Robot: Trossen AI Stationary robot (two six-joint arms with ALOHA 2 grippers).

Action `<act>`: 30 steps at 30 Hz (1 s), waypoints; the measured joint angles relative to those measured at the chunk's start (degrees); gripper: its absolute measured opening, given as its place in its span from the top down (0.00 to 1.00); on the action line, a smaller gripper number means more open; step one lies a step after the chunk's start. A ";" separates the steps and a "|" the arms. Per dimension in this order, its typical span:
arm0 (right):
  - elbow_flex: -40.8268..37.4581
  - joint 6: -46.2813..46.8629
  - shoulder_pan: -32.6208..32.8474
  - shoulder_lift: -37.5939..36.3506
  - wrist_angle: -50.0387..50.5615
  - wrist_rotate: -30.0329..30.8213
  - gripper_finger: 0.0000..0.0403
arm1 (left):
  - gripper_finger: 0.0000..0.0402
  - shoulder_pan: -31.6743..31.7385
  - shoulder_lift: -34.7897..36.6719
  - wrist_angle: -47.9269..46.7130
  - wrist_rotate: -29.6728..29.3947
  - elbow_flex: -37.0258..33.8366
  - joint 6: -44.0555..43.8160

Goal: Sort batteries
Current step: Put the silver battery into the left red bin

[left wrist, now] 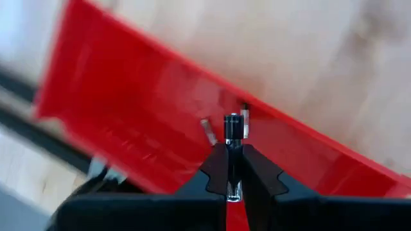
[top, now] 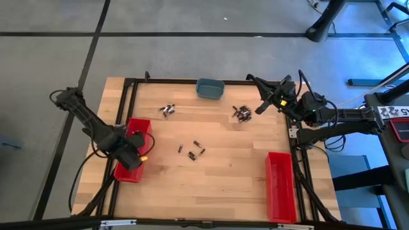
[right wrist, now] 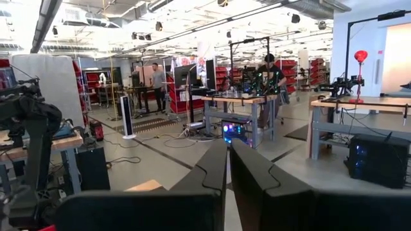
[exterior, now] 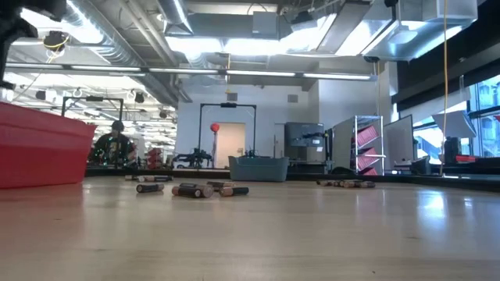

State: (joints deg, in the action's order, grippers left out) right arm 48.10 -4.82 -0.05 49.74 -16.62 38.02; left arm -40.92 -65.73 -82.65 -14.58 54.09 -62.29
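My left gripper [top: 142,151] is over the left red bin [top: 132,156], shut on one dark and silvery battery [left wrist: 232,128]; the bin's inside [left wrist: 148,122] shows below it, with a battery [left wrist: 208,131] lying in it. Loose batteries lie on the table in three groups: far left [top: 167,110], far right [top: 241,114] and middle [top: 193,152]; they also show in the low view [exterior: 191,190]. My right gripper [top: 262,107] hovers shut and empty at the far right, near the far-right group. My left gripper pinches the battery between its two fingers [left wrist: 218,170], which lie along its length. The battery's free end [left wrist: 232,120] sticks out past the fingertips. It is lifted clear, above the inside of the left red bin.
A second red bin [top: 280,185] stands at the table's near right. A grey-blue dish [top: 209,89] sits at the far edge, middle. A black frame [top: 128,89] runs round the table top. Bare wood lies between the battery groups.
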 joint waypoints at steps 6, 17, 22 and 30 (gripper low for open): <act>0.00 0.02 0.00 0.00 -0.33 -0.04 0.94 | 0.90 -0.49 0.00 4.45 6.11 -6.13 2.76; 0.00 2.14 0.02 0.01 -0.42 -0.04 0.94 | 0.92 -0.34 0.00 17.73 9.95 -13.13 7.31; 0.00 2.19 0.02 0.01 -0.44 -0.04 0.94 | 0.87 -0.34 0.00 19.11 11.76 -15.09 7.20; 0.00 2.19 0.02 0.00 -0.45 -0.07 0.94 | 0.73 -0.29 0.00 19.04 11.86 -15.54 2.89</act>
State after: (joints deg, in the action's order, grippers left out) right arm 48.10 -2.63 -0.03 49.74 -17.08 37.95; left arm -41.21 -65.73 -63.61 -2.72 38.54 -59.39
